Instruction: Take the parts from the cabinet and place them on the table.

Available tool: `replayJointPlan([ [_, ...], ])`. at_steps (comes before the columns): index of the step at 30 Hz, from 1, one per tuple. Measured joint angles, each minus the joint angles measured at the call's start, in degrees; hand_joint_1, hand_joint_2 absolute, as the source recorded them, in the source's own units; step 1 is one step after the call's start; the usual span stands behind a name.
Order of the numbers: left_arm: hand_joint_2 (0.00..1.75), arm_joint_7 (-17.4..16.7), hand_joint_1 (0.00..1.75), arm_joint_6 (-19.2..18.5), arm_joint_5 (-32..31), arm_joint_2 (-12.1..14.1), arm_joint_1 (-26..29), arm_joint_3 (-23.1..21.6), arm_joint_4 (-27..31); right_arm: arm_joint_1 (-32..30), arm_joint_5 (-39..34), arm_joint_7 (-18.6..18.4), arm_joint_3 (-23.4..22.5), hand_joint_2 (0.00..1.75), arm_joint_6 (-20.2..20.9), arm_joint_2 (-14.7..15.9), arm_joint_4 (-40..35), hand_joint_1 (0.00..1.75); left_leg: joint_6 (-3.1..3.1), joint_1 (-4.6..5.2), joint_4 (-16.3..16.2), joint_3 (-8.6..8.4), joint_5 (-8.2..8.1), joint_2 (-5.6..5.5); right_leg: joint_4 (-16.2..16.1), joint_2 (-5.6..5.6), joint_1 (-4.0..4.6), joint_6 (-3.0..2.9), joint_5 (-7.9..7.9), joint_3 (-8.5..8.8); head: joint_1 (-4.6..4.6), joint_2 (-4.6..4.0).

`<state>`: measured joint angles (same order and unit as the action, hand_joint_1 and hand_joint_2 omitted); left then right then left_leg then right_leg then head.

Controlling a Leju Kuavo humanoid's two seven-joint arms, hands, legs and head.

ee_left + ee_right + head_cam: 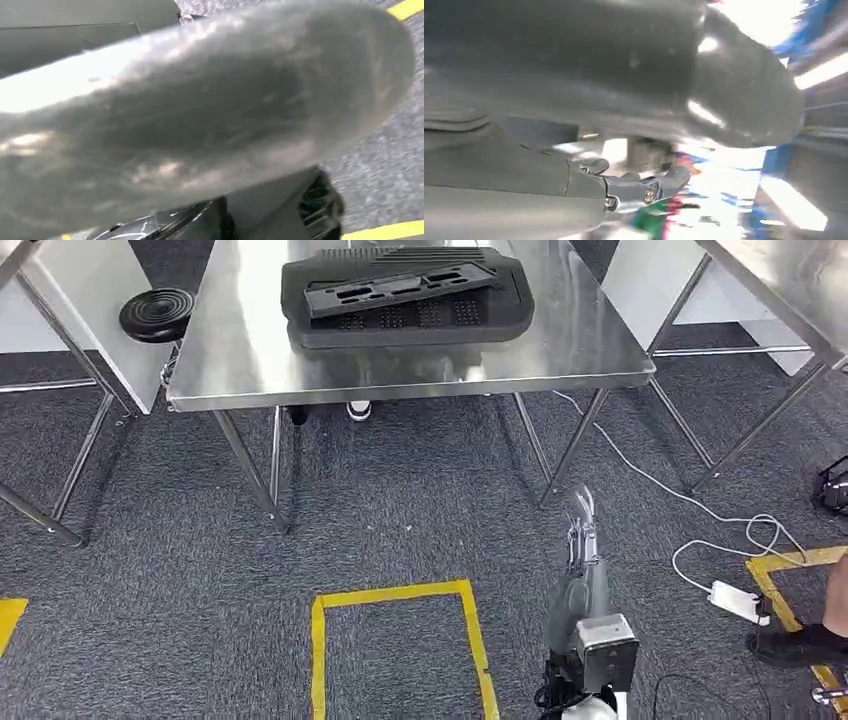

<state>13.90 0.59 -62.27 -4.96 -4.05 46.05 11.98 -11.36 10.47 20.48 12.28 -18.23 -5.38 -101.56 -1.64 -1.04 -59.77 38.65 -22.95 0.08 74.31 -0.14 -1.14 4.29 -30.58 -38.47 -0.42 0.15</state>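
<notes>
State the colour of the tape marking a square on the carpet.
Yellow tape, clearest in the head view.

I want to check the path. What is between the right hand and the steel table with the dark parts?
In the head view, grey carpet with a white cable across it lies between the right hand and the steel table carrying the dark parts.

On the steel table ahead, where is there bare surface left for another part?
The steel table has bare metal along its left side, between its left edge and the stacked dark parts, and a strip along the near edge in front of them. A narrower patch lies right of the stack. The middle and far part is crowded. The right hand hangs low over the carpet.
</notes>
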Motion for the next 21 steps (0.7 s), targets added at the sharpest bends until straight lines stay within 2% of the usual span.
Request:
replayJointPlan([
  [1,0.0,0.17,0.0,-0.02,0.0,-0.07,0.02,0.28,0.0,-0.2,-0.28,0.24,-1.78,0.0,0.52,0.02,2.21,0.0,0.14,0.0,0.0,0.95,0.83,-0.01,-3.35,0.0,0.0,0.44,1.68,3.05,0.02,0.0],
  [2,0.0,0.22,0.0,-0.02,0.0,-0.09,0.07,0.44,0.0,-0.28,-0.39,0.7,-3.08,0.0,1.03,0.04,3.54,0.0,0.35,0.0,0.0,1.74,1.6,-0.14,-7.91,0.0,0.08,0.21,2.15,6.81,0.02,0.0],
  [3,0.0,0.26,0.0,-0.02,0.0,-0.13,0.08,0.48,0.0,-0.22,-0.37,0.96,-4.33,0.0,1.44,0.04,4.67,0.0,0.6,-0.02,-0.09,2.13,2.3,-0.18,-13.55,0.0,0.29,-0.79,0.41,11.03,-0.02,0.0],
  [4,0.0,0.35,0.0,-0.02,0.0,-0.22,0.18,0.48,0.0,-0.16,-0.03,0.62,-5.3,0.0,1.66,-0.04,5.56,0.0,1.13,0.16,-0.07,2.55,3.02,-0.2,-19.61,-0.06,0.75,-1.73,-1.83,14.53,-0.02,0.0],
  [5,0.0,0.37,0.0,-0.02,-0.02,-0.22,0.35,0.57,0.0,-0.31,1.23,-0.64,-6.14,0.0,1.29,-0.11,6.69,0.0,1.54,0.0,0.85,2.08,3.97,0.0,-18.46,-0.03,0.99,-1.75,-1.13,13.16,-0.22,0.0],
  [7,0.0,0.37,0.0,-0.02,-0.02,-0.26,0.37,0.79,0.0,0.04,5.01,-3.33,-8.63,0.0,-0.22,-0.13,10.65,0.0,2.46,-0.34,1.96,1.72,5.55,0.02,-18.82,0.12,1.32,-2.79,-0.29,12.64,0.11,0.0],
  [8,0.0,0.37,0.0,0.02,-0.04,-0.26,0.71,0.92,-0.09,0.44,5.44,-4.09,-10.39,0.0,0.24,-0.18,13.76,0.0,2.83,-0.38,2.36,1.97,5.86,-0.05,-19.45,0.03,0.45,-3.34,0.97,12.23,0.13,0.0],
  [9,0.0,0.41,0.0,0.09,-0.09,-0.22,0.71,1.05,-0.07,1.14,6.48,-4.04,-12.18,0.0,0.39,-0.24,17.26,0.0,2.76,-0.38,1.24,2.59,3.03,-0.12,-19.51,-0.09,0.17,-3.67,1.72,11.55,-0.07,0.0],
  [10,0.0,0.41,0.0,0.13,-0.11,-0.24,0.79,1.25,-0.07,1.97,8.53,-3.5,-14.73,0.0,0.22,-0.13,22.62,0.0,2.72,-0.34,-1.59,3.13,-1.43,-0.13,-19.51,-0.16,0.17,-4.45,2.49,10.73,-0.15,0.0],
  [11,0.0,0.41,0.0,0.18,-0.18,-0.22,0.97,1.4,-0.07,2.89,10.5,-2.8,-17.66,0.0,-0.04,0.22,28.85,0.0,2.9,-0.34,-5.97,3.76,-5.69,-0.23,-19.51,-0.29,0.2,-4.49,3.26,9.95,-0.29,0.0],
  [12,0.0,0.41,0.0,0.17,-0.41,-0.24,1.05,1.55,-0.07,4.09,11.88,-2.1,-20.26,0.0,-0.57,0.59,34.96,0.0,3.11,-0.34,-10.36,4.34,-8.41,-0.26,-19.45,-0.42,0.28,-4.5,3.99,9.17,-0.32,0.0],
  [13,0.0,0.39,0.0,0.17,-0.63,-0.26,1.07,1.75,-0.09,5.51,12.97,-1.48,-22.93,0.0,-1.31,1.03,41.42,0.0,3.3,-0.37,-14.35,4.64,-9.2,-0.25,-19.32,-0.52,0.35,-4.44,4.77,8.73,-0.28,0.0],
  [14,0.0,0.37,0.0,0.18,-0.7,-0.26,1.06,1.88,-0.09,6.58,13.55,-1.02,-25.4,0.0,-2.21,1.49,47.4,0.0,3.41,-0.38,-16.49,4.24,-7.99,-0.24,-19.12,-0.66,0.36,-4.19,5.41,7.76,-0.33,0.0],
  [15,0.0,0.37,0.0,0.18,-0.83,-0.26,1.04,1.99,-0.09,7.42,13.82,-1.03,-27.81,0.0,-2.93,1.93,52.93,0.0,3.5,-0.42,-16.5,2.92,-5.64,-0.24,-18.77,-0.83,0.33,-3.92,5.93,6.73,-0.31,0.0],
  [16,0.0,0.35,0.0,0.18,-1.05,-0.24,1.03,2.1,-0.07,8.13,13.9,-1.11,-30.25,0.0,-3.43,2.34,58.54,0.0,3.61,-0.57,-14.08,0.16,-3.5,-0.23,-18.2,-0.96,0.2,-3.64,6.36,5.62,-0.31,0.0],
  [17,0.0,0.35,0.0,0.17,-1.22,-0.2,1.02,2.12,-0.04,8.59,14.03,-1.13,-32.02,0.0,-3.67,2.6,62.52,0.0,3.67,-0.76,-9.97,-3.51,-3.03,-0.24,-17.57,-0.97,0.09,-3.25,6.62,4.62,-0.33,0.0],
  [18,0.0,0.35,0.0,0.17,-1.27,-0.2,0.86,2.12,-0.02,9.19,14.12,-1.13,-33.56,0.0,-3.94,2.86,66.14,0.0,3.8,-0.92,-4.44,-7.19,-5.59,-0.43,-16.56,-0.98,0.15,-2.87,6.87,3.75,-0.35,0.0],
  [19,0.0,0.33,0.0,0.17,-1.29,-0.2,0.8,2.12,0.0,9.52,14.38,-1.24,-34.66,0.0,-4.13,3.15,68.65,0.0,3.66,-0.38,-0.41,-9.59,-7.61,-0.73,-15.8,-0.86,0.41,-2.48,7.12,2.8,-0.31,0.0],
  [20,0.0,0.28,0.0,0.2,-1.36,-0.2,0.73,2.16,0.0,10.16,15.02,-2.25,-35.52,0.0,-4.13,3.24,71.19,0.0,2.91,-0.31,-0.23,-9.33,-8.0,-0.75,-15.68,-0.85,0.41,-2.0,7.5,2.5,-0.2,0.0],
  [21,0.0,0.28,0.0,0.24,-1.42,-0.22,0.71,2.21,0.0,10.74,15.78,-4.38,-36.27,0.0,-4.04,3.34,74.14,0.0,2.42,-0.04,-0.17,-8.91,-7.83,-0.64,-15.81,-0.82,0.29,-1.7,8.02,2.35,-0.28,0.0],
])
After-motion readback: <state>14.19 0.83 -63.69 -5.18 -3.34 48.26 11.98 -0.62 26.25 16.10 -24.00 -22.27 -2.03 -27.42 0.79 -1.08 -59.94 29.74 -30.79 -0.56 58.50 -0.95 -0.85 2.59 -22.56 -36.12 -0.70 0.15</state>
